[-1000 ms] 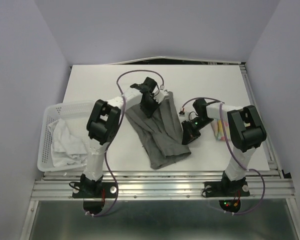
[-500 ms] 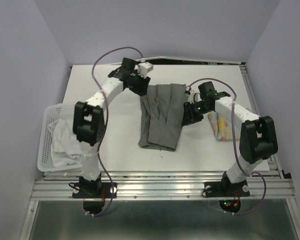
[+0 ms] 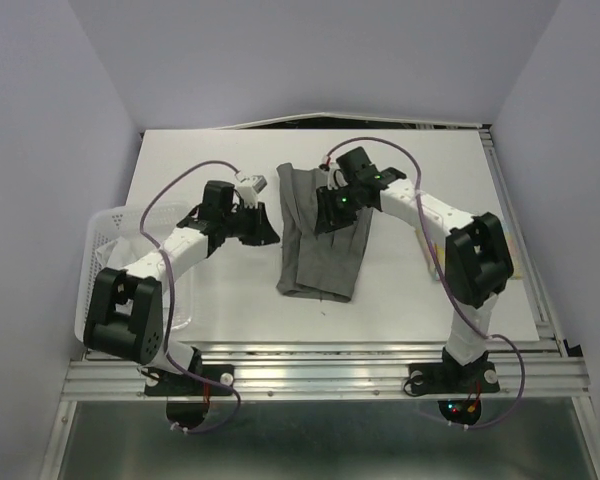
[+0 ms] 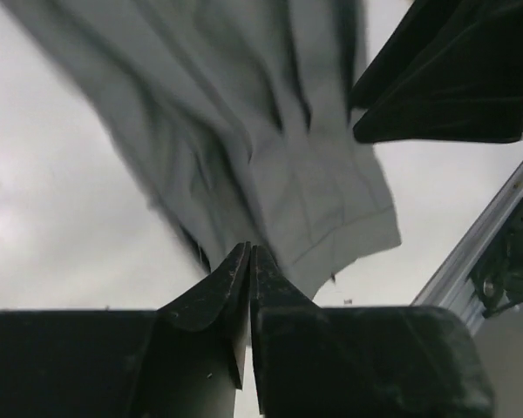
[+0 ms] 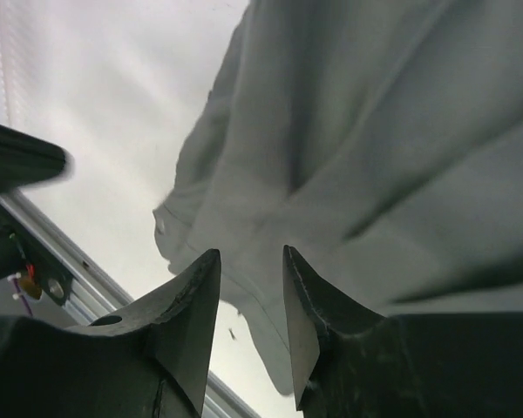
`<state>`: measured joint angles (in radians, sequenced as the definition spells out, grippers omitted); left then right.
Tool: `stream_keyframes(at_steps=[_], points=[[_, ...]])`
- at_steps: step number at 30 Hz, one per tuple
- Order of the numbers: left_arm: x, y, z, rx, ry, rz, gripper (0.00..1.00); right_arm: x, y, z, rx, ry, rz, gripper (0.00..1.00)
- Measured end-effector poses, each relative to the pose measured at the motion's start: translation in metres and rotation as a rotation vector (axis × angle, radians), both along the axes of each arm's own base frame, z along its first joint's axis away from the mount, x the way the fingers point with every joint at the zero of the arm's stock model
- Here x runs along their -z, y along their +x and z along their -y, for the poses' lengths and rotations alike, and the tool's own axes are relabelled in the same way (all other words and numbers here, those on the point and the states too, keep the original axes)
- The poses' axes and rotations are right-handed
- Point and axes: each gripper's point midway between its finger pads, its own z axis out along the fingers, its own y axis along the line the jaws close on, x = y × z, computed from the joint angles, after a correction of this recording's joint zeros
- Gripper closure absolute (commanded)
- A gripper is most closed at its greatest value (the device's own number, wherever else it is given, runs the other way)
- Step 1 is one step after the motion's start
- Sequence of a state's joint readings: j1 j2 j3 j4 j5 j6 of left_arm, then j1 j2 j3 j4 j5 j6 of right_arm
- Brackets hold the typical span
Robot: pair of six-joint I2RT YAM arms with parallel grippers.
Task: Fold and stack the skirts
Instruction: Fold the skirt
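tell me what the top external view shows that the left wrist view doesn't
Only the top external view shows the white basket at the table's left edge and the full outline of the grey skirt, a long strip running from far to near. Only the left wrist view shows that the left gripper has its fingertips pressed together with nothing between them, and the stitching near the skirt's hem. Both show the grey skirt lying on the white table and the metal rail at the near edge.
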<state>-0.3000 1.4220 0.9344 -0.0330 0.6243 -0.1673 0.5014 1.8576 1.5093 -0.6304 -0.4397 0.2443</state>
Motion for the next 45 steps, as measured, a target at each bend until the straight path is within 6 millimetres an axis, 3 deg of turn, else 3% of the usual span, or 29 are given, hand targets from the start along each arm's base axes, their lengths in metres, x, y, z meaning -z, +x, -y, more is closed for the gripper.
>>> stream_keyframes(at_steps=[2,4,9,13,19,27,36,45], points=[[0.041,-0.02,-0.004,-0.019,0.014,-0.138,0.97,0.01,0.0,-0.019,-0.011,-0.032,-0.01,0.59],[0.061,-0.034,-0.006,-0.032,0.013,-0.224,1.0,0.019,-0.005,-0.032,-0.019,-0.065,-0.018,0.57],[0.056,-0.029,0.01,-0.005,-0.047,-0.207,1.0,0.037,-0.021,-0.048,-0.001,-0.17,-0.024,0.51],[0.068,-0.027,0.018,0.01,-0.076,-0.248,1.0,0.047,-0.029,-0.05,0.019,-0.239,-0.019,0.5],[0.086,-0.029,0.024,0.016,-0.09,-0.319,1.0,0.06,-0.032,-0.047,0.053,-0.31,-0.018,0.48],[0.082,-0.034,0.037,0.055,-0.115,-0.315,1.0,0.076,-0.032,-0.052,0.068,-0.354,-0.03,0.48],[0.087,-0.041,0.046,0.074,-0.11,-0.335,1.0,0.072,-0.032,-0.048,0.07,-0.367,-0.022,0.45],[0.077,-0.041,0.037,0.02,-0.104,-0.292,1.0,0.031,-0.031,-0.054,0.074,-0.279,0.032,0.44]])
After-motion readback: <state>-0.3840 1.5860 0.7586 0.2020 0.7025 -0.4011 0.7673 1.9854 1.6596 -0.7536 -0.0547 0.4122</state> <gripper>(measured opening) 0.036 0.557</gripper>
